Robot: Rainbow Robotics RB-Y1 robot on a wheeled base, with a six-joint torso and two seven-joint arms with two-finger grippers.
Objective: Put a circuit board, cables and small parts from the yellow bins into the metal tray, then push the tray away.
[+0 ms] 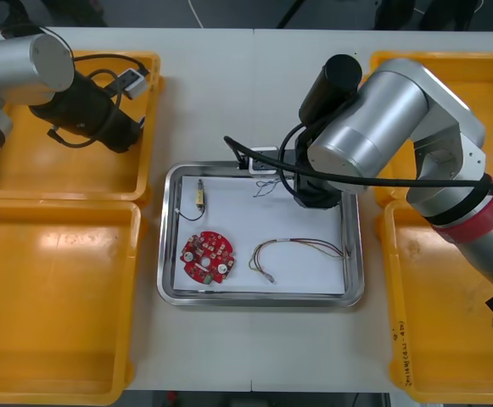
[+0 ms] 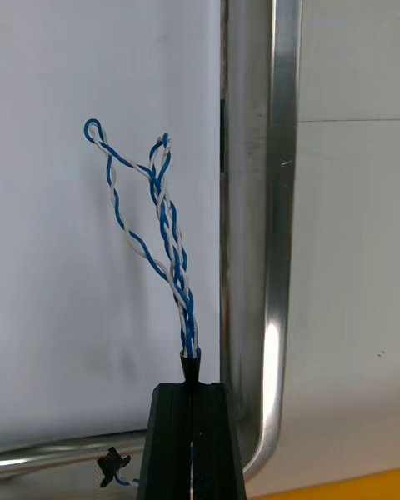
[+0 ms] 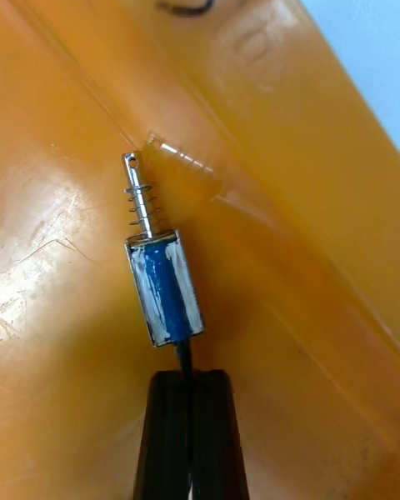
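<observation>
My right gripper is shut on the black end of a twisted blue and white cable. The cable stretches over the white inside of the metal tray, close to its far right corner; it also shows as the blue and white cable in the front view. In the tray lie a round red circuit board, a red and yellow cable and a small metal part with a black lead. My left gripper is shut on the black lead of a small metal part, blue-bodied with a spring, over the far left yellow bin.
Two yellow bins stand at each side: the far left bin, near left bin, far right bin and near right bin. My right arm's silver body hangs over the tray's right half. Bare table lies beyond the tray's far rim.
</observation>
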